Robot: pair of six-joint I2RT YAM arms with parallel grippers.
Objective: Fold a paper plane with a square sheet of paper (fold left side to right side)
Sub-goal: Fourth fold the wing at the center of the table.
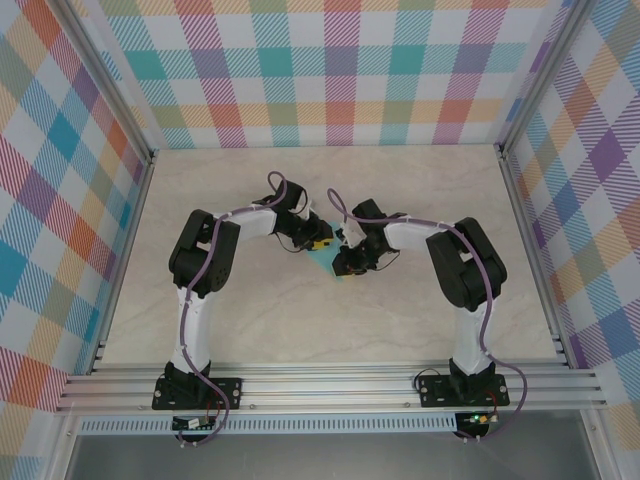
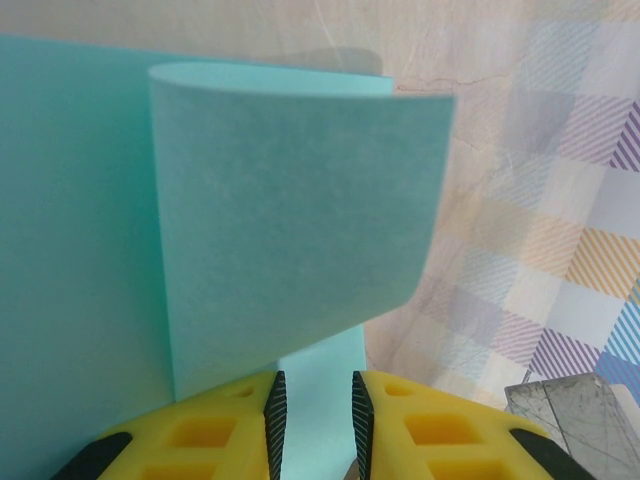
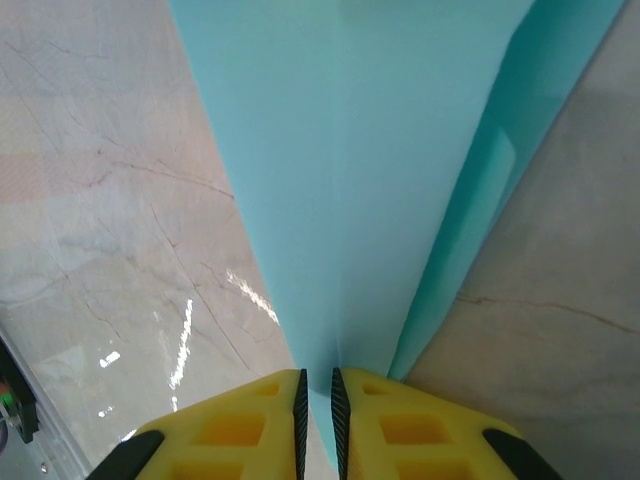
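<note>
From above, the square sheet of paper (image 1: 328, 264) lies mid-table. It is mostly covered by the left gripper (image 1: 318, 243) at its left side and the right gripper (image 1: 347, 262) at its right. The table (image 1: 300, 330) around the sheet gives open room.

The left wrist camera shows what the top view hides: one part of the sheet curls over, rounded and not creased. The left jaws stand a little apart, and the sheet is visible in the gap.

In the right wrist camera, the sheet runs in between the right jaws, which are nearly together. Whether they press it, I cannot tell.
</note>
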